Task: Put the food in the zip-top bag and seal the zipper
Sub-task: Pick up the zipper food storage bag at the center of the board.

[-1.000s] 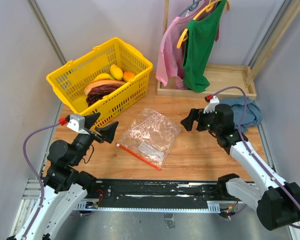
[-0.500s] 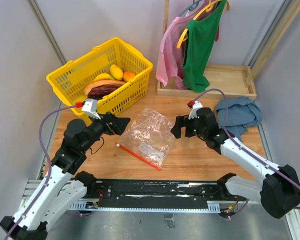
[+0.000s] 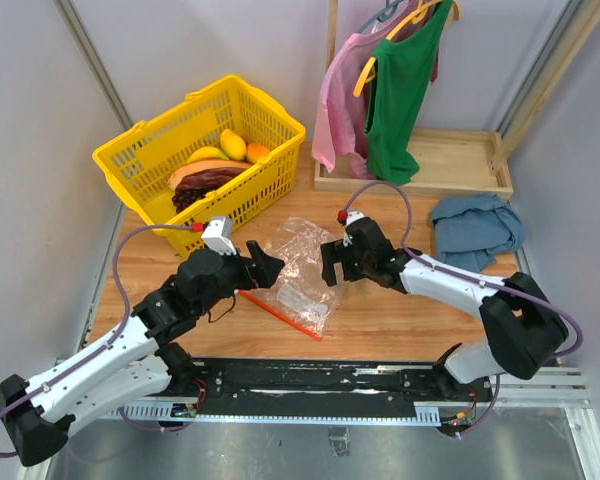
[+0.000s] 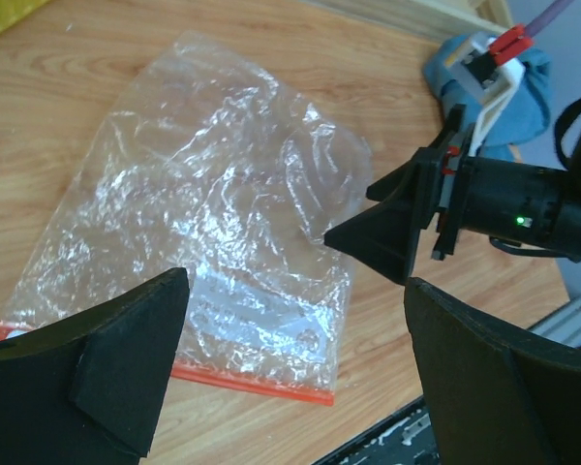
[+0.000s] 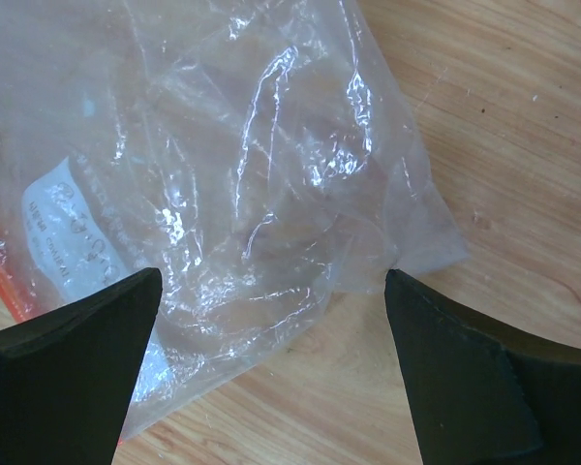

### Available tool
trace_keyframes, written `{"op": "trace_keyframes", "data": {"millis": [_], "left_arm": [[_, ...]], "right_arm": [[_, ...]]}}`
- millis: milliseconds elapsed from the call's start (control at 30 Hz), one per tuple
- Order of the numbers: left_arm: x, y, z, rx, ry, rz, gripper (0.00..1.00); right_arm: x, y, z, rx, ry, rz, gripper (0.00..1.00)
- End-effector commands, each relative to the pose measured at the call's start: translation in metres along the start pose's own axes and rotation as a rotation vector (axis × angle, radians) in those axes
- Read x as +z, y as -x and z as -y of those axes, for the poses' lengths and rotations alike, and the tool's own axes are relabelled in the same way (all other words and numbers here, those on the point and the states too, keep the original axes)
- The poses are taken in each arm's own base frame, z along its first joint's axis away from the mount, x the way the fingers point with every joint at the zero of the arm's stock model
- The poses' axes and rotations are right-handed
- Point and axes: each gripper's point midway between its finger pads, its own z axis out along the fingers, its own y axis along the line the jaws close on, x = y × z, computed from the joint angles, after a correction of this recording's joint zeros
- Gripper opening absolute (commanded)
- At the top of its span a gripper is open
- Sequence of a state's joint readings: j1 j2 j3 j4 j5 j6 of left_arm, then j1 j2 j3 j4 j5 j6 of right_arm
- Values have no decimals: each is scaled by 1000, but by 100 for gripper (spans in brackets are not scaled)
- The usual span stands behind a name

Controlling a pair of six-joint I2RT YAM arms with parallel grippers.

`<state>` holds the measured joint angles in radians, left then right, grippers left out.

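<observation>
— Top view?
— Your left gripper [image 3: 261,269] and right gripper [image 3: 330,263] flank the zip-top bag [image 3: 298,262], both spread wide and empty. The food [image 3: 212,172] sits in the yellow basket [image 3: 140,160].
— Wrists?
— Left: the right gripper's finger points at the bag's edge. Right: the bag's corner lies between your fingers.

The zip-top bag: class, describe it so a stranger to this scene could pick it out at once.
On the wooden table, find the yellow basket at the far left. Nearer and right of it lies the zip-top bag: the only clear, crinkly thing, with a red-orange strip along its near edge and a white label.
</observation>
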<state>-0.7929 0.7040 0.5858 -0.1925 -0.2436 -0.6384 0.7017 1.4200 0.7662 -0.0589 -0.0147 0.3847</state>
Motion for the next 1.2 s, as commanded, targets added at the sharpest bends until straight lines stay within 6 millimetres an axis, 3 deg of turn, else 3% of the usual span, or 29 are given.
{"op": "trace_keyframes", "data": {"millis": [0,100,233,400,433,633,900,1100,1133,1167], "left_arm": [[5,-12,-26,-39,126,25,95],[8,-24,-36,-47,166,7,94],[10,-36,-43,-75,175,-6,94],[10,-44,-49,-111,196,-21,94],[10,-45,-50,-116,205,-24,94],[6,-51,-55,-181,223,-23,94],[9,-60,-59,-244,242,-37,95],[20,-66,-53,-303,219,-36,95],[22,-66,-52,-305,217,-38,95],[24,-67,-51,-305,217,-43,95]], "right_arm": [[8,-3,-5,6,-35,-29,98],[16,-8,-2,4,-71,-56,94],[24,-14,4,11,-112,-88,78],[26,-20,9,18,-144,-121,43],[24,-17,10,25,-145,-112,32],[12,-9,19,145,-125,-55,2],[-3,-7,38,408,-37,38,1],[-3,-23,54,492,-101,-25,1],[-2,-28,57,489,-127,-55,4],[-2,-31,61,483,-154,-81,15]]}}
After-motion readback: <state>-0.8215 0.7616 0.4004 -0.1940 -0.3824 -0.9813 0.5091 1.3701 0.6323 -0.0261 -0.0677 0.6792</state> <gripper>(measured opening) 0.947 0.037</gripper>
